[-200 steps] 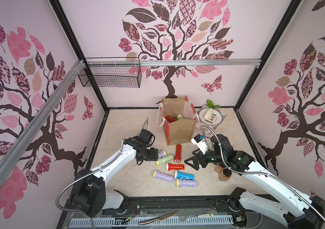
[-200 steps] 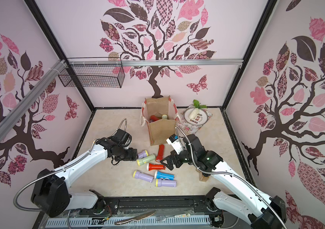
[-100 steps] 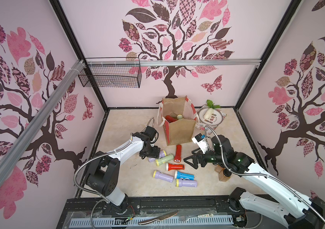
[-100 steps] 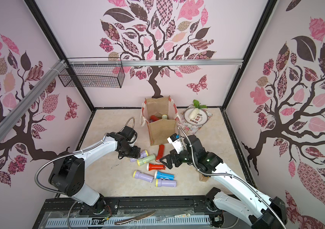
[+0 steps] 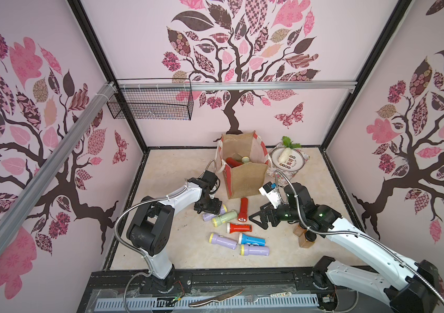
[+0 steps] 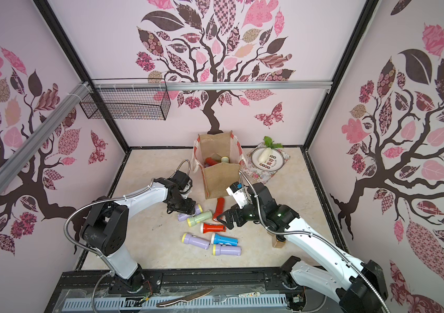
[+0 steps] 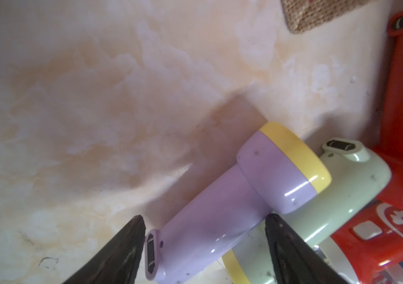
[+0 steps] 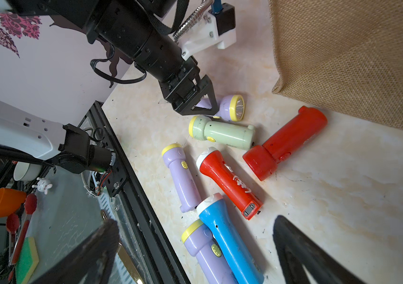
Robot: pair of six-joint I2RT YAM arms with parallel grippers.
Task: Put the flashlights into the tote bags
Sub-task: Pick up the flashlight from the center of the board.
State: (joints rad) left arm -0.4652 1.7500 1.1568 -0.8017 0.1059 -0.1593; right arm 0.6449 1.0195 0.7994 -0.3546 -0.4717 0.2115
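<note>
Left gripper (image 7: 204, 217) jaws apart, straddling lilac flashlight (image 7: 276, 177) on table (image 7: 97, 98) near tote bag (image 5: 245, 176). I judge it light, stiff, slick plastic; I'd pinch mid-barrel, below the flared head. Right gripper (image 8: 195, 220) wide, empty.

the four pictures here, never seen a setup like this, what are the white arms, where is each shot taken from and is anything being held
It is a robot: two white arms mounted at the near edge of a table. Two pictures look down from one overhead camera pair, so they nearly match. The other two come from cameras on the wrists, looking past each arm's end effector, its two-fingered pincer. Seven plastic flashlights lie on the table; a burlap tote bag behind them already holds a few. In the left wrist view the left end effector stands open, a finger on each side of a lilac flashlight lying on the table, not lifted. The right end effector is wide open and empty, beside the pile. A plate with a white radish sits beside the bag.
</note>
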